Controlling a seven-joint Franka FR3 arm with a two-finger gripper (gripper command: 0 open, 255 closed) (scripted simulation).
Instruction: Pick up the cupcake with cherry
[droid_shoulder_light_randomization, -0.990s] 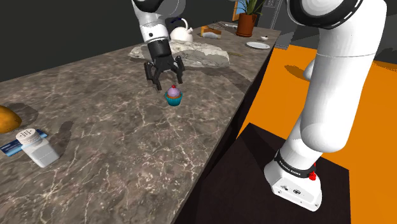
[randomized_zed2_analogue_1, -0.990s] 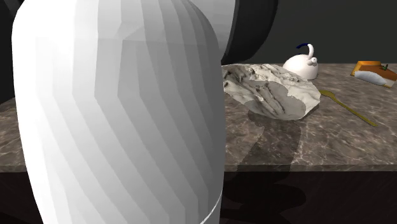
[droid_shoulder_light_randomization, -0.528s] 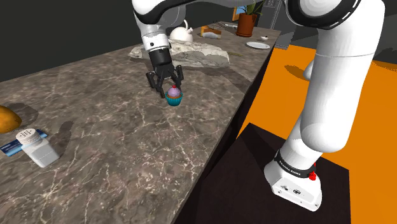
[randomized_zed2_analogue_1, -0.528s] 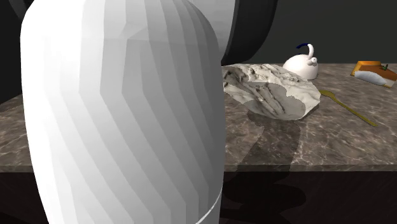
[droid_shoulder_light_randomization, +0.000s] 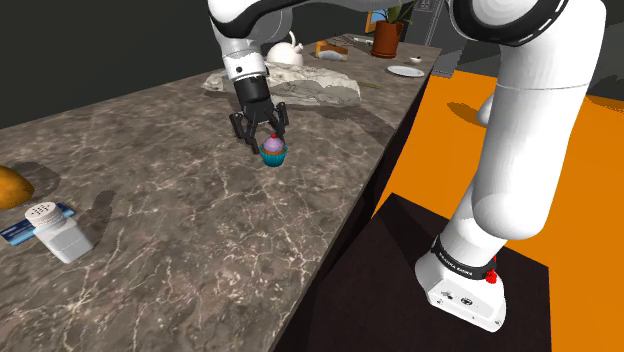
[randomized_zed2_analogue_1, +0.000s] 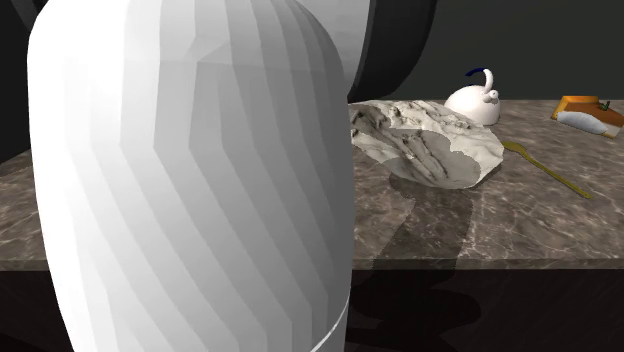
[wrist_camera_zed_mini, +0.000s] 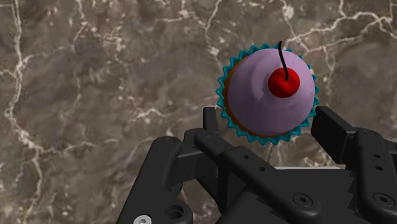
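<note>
The cupcake stands on the dark marble counter, in a teal wrapper with purple frosting and a red cherry on top. My black gripper has come down over it and is open, one finger on each side. In the wrist view the cupcake sits between the two fingertips, whose inner faces lie very close to the wrapper's rim. Whether they touch it I cannot tell. The gripper is centred slightly nearer the hand than the cherry.
A white bottle and a blue card lie at the shoulder view's left. A crumpled white mass, a white teapot, a potted plant and a plate sit farther back. The counter's edge drops to an orange floor.
The gripper dropped lower around the cupcake between one second and half a second ago. Since then nothing has visibly moved.
</note>
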